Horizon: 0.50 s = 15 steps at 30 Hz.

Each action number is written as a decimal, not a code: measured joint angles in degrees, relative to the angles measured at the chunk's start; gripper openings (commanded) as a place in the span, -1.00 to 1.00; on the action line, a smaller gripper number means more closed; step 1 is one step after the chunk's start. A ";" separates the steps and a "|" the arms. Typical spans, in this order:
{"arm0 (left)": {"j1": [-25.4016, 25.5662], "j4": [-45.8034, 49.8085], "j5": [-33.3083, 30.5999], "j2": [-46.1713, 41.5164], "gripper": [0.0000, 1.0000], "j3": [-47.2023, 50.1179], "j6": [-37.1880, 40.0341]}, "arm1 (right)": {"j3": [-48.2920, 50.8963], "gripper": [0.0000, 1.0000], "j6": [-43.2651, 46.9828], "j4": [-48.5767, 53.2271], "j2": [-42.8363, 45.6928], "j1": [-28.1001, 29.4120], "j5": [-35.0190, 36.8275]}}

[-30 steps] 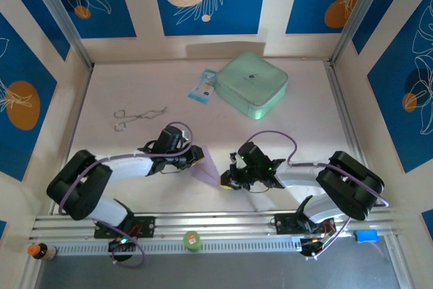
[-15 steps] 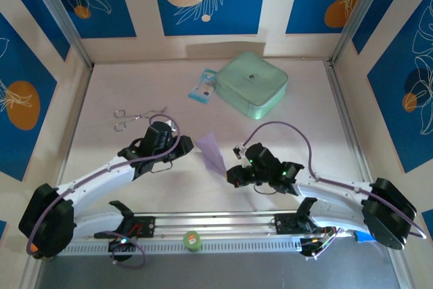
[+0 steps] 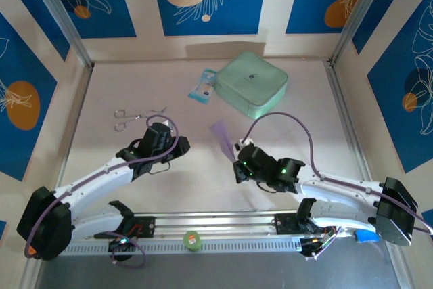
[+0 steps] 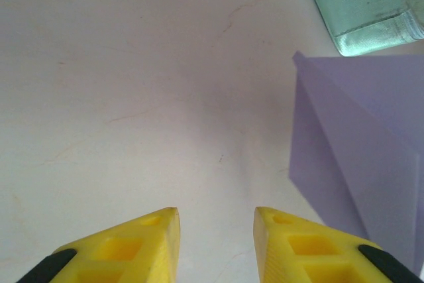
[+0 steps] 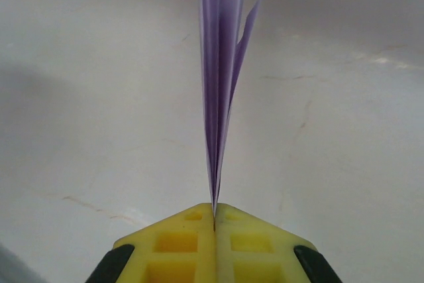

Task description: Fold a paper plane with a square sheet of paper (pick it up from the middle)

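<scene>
Since the paper plane [image 5: 222, 91] stands on its edge as a narrow bundle of several lavender layers, pinched at its near end between the closed jaws of the right gripper [image 5: 214, 213] and reaching straight out ahead of the fingertips, we judge that most of the folding is already done. From above we see it as a slim pointed wedge that runs away from this gripper, its tip free. Whether it is lifted above the table [image 3: 304, 133] or brushes it, we cannot tell. One layer spreads a little to the right of the others, so the wings are perhaps not yet pressed evenly, and the centre crease itself is hidden from us. The left gripper [image 4: 216, 220] holds nothing: its jaws stand apart with a moderate gap, with bare table between them. The paper is ahead of it and off to its right, apart from its fingers. In our judgement little remains: to sharpen the last creases, to spread the wings, and to put the plane down. Further ahead of both grippers lie the mint-green case [image 3: 254, 84] and the blue-white packet [image 3: 203, 86]. Ahead and left of the left gripper lies a pair of metal forceps [image 3: 137, 116]. All three are apart from the paper.
</scene>
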<state>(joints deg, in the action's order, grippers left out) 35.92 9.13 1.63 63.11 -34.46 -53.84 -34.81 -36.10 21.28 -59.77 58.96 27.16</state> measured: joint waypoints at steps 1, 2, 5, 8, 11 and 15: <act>-0.02 0.44 -0.31 -0.28 -0.29 0.00 0.22 | -0.59 -0.94 -0.11 1.05 -0.59 0.44 1.68; -0.02 0.83 -0.52 -0.57 -0.29 0.00 0.31 | -1.05 -0.94 -0.15 1.99 -1.11 0.81 3.02; -0.02 1.64 -1.42 -1.75 -0.27 0.00 0.83 | -2.82 -0.95 -0.11 5.38 -3.15 1.84 6.91; -0.09 2.19 -2.40 -2.97 -0.24 0.00 1.55 | -5.16 -0.95 -0.13 9.05 -5.11 2.89 10.78; -0.28 2.54 -3.39 -4.09 -0.21 0.00 2.23 | -7.13 -0.95 -0.31 11.69 -6.45 3.67 13.73; -0.63 3.26 -4.46 -5.42 -0.12 0.00 3.50 | -8.48 -0.95 -0.79 14.23 -8.07 4.61 16.52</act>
<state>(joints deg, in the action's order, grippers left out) 35.29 12.38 -2.83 57.69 -34.46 -50.35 -43.29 -36.88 35.51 -67.83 63.57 43.68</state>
